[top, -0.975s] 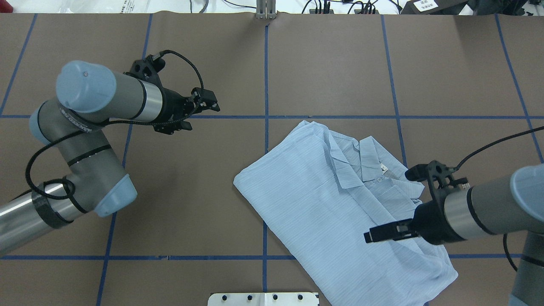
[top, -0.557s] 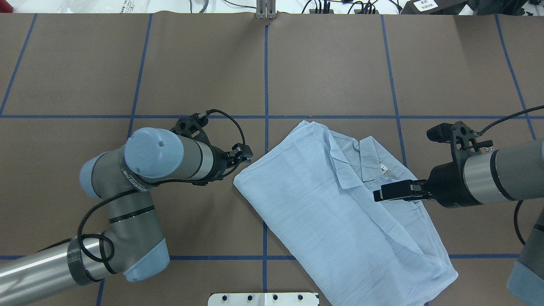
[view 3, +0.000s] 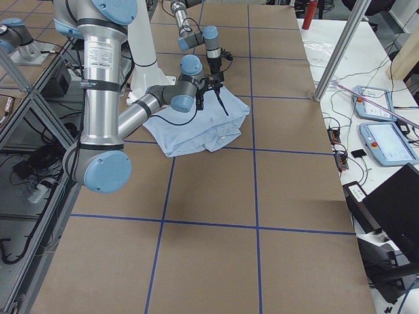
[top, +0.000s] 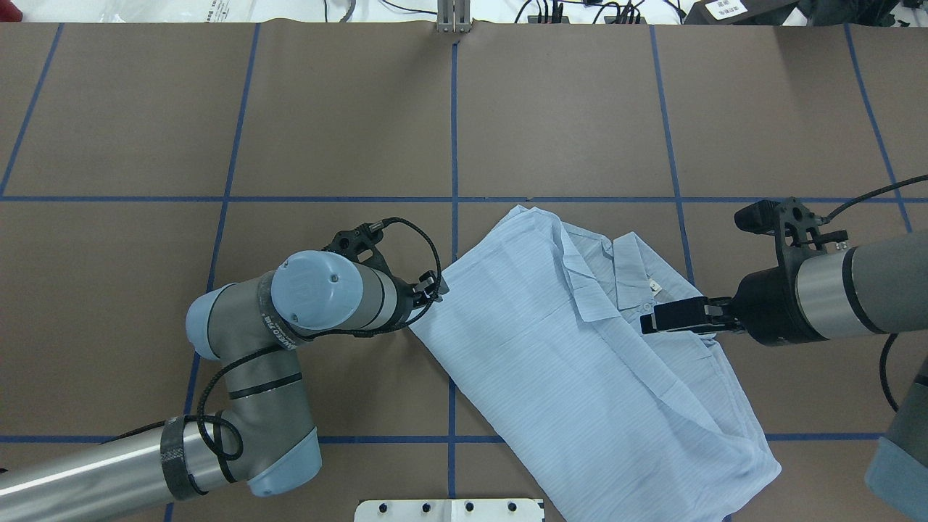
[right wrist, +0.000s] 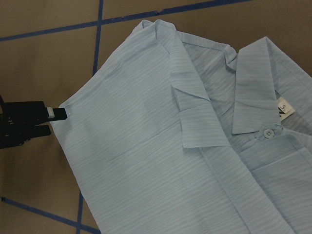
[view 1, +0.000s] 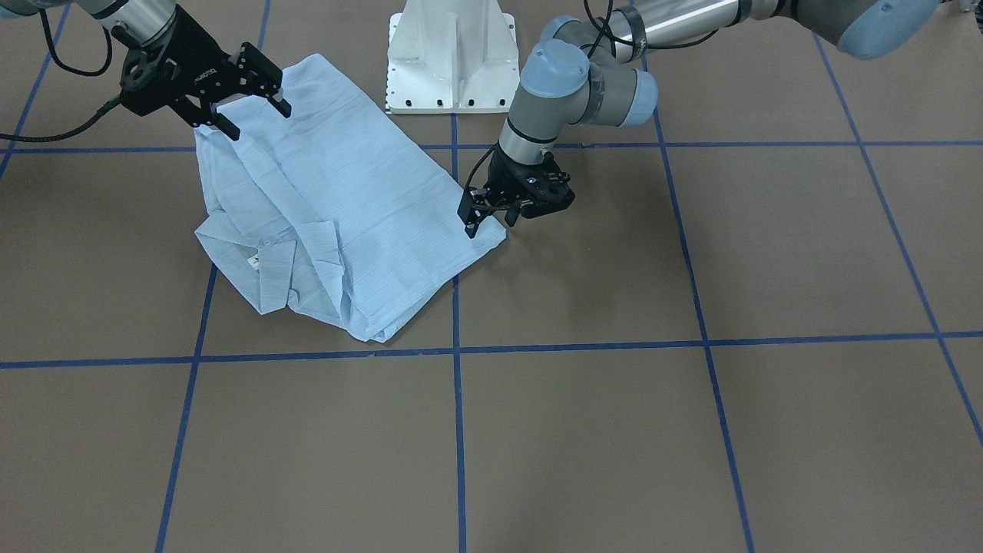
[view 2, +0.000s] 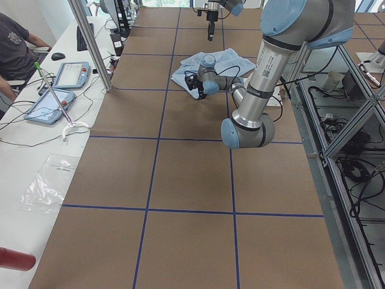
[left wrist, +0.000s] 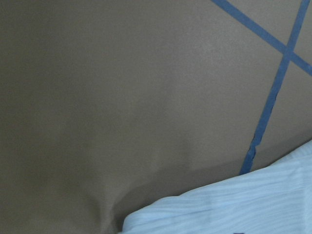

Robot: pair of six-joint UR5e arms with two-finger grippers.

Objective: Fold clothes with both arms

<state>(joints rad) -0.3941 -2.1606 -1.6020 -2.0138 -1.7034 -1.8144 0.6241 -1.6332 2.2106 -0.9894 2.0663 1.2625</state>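
Note:
The light blue shirt (top: 573,355) lies partly folded on the brown table, collar and white neck label (right wrist: 284,107) facing up; it also shows in the front view (view 1: 338,200). My left gripper (view 1: 487,224) is open and low at the shirt's left corner, its fingers on either side of the fabric edge. It also shows in the right wrist view (right wrist: 46,122); in the overhead view its wrist partly hides it. My right gripper (view 1: 259,123) is open and empty, hovering above the shirt beside the collar (top: 647,322).
The white pedestal base (view 1: 453,61) stands at the table's near edge behind the shirt. Blue tape lines (top: 454,145) grid the brown table. A side bench with tablets (view 2: 69,72) and a seated person (view 2: 15,48) lies beyond the far edge.
My left arm has swung from the table's left side in to the shirt's left corner. My right gripper has moved from over the shirt's lower right part to beside the collar.

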